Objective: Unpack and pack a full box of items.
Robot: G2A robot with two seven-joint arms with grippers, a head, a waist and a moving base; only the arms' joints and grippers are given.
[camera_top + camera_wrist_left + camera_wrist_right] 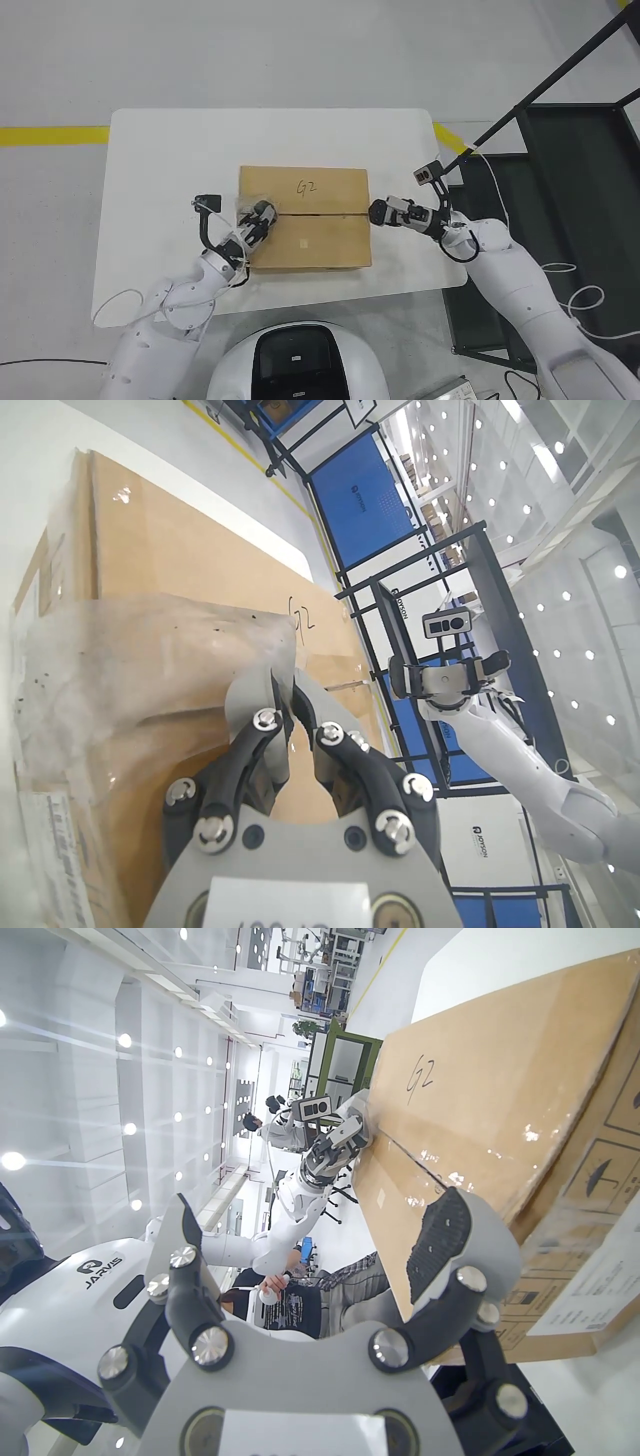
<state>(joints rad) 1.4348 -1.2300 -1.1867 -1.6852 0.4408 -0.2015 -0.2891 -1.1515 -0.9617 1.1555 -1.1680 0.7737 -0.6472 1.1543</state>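
A closed cardboard box (305, 217) with a handwritten mark on its top stands in the middle of the white table (160, 200). My left gripper (258, 219) is at the box's left end by the flap seam. In the left wrist view the left gripper (285, 695) is shut on a strip of clear tape (150, 660) that is lifted off the box (200, 550). My right gripper (380, 212) is at the box's right end at the seam. It is open (315, 1233), with one finger pad (440, 1238) over the box's top edge (475, 1103).
A black metal rack (565, 200) stands close beside the table's right edge, behind my right arm. A white label (590, 1288) is stuck on the box's end face. Bare table surface lies to the left of and behind the box.
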